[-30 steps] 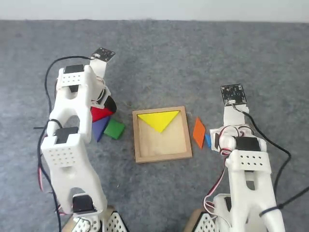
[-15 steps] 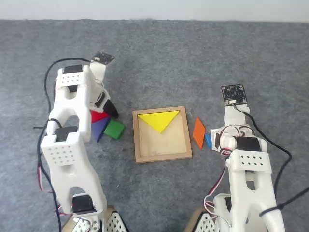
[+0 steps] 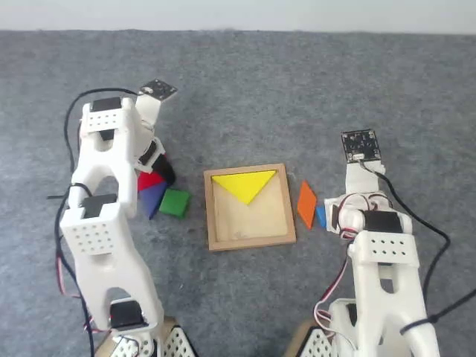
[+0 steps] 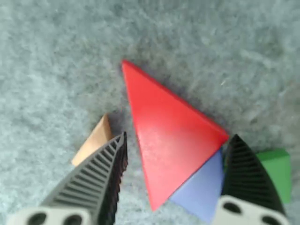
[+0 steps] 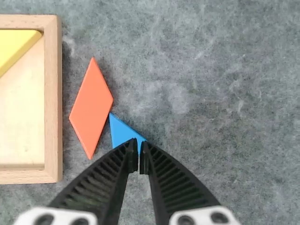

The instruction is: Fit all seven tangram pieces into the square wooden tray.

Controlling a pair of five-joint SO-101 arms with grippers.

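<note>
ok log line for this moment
left gripper open over red triangle | right gripper shut by blue triangle | tray: yellow triangle only

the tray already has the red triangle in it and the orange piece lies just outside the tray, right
Not quite. The tray holds the yellow triangle, not the red one, as the high view shows; the red triangle lies outside it, on the far side from the orange piece. The orange piece does lie just outside the tray.
</note>
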